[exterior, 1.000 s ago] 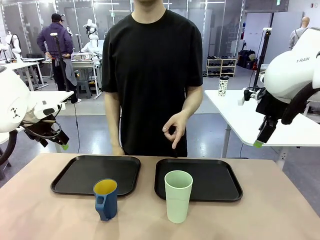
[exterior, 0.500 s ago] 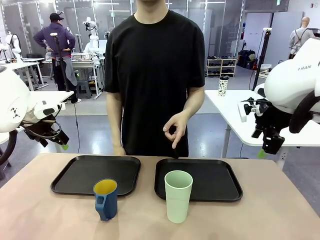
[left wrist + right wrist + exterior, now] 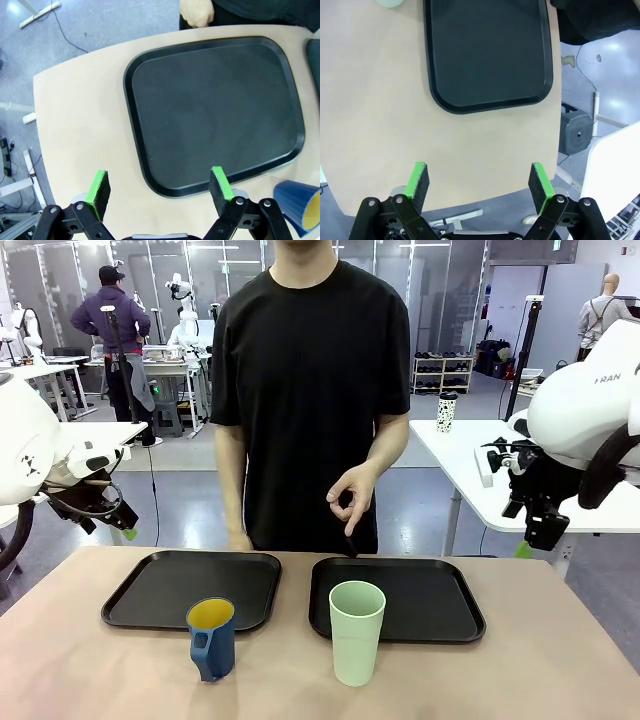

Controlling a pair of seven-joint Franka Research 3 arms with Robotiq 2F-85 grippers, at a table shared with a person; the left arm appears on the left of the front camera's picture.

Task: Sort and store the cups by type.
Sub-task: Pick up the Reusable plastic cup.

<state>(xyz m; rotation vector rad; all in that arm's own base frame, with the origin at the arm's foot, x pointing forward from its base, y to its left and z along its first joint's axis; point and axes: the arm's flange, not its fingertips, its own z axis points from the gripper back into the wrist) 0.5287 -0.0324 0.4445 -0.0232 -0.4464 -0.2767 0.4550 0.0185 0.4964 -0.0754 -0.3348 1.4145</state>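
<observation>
Two cups stand near the table's front edge. The dark blue mug (image 3: pixel 211 638) with a yellow inside is in front of the left black tray (image 3: pixel 160 590). The pale mint-green tumbler (image 3: pixel 357 632) stands upright at the front rim of the right black tray (image 3: pixel 430 602). My left gripper (image 3: pixel 122 528) is open (image 3: pixel 160 185) over bare tabletop beside the left tray (image 3: pixel 215 110), with the mug (image 3: pixel 300 207) at its lower right. My right gripper (image 3: pixel 528 540) hovers just inside the table's right edge, open (image 3: pixel 479 181) and holding nothing, over bare tabletop near the right tray (image 3: pixel 487 50).
A person in a black shirt stands at the far side, one hand (image 3: pixel 350 502) raised above the right tray, the other hand (image 3: pixel 197 12) at the left tray's far edge. A white table (image 3: pixel 480 475) stands behind at the right.
The right gripper dropped lower and turned about a second ago, then held still. The left arm, the cups and the person have not moved.
</observation>
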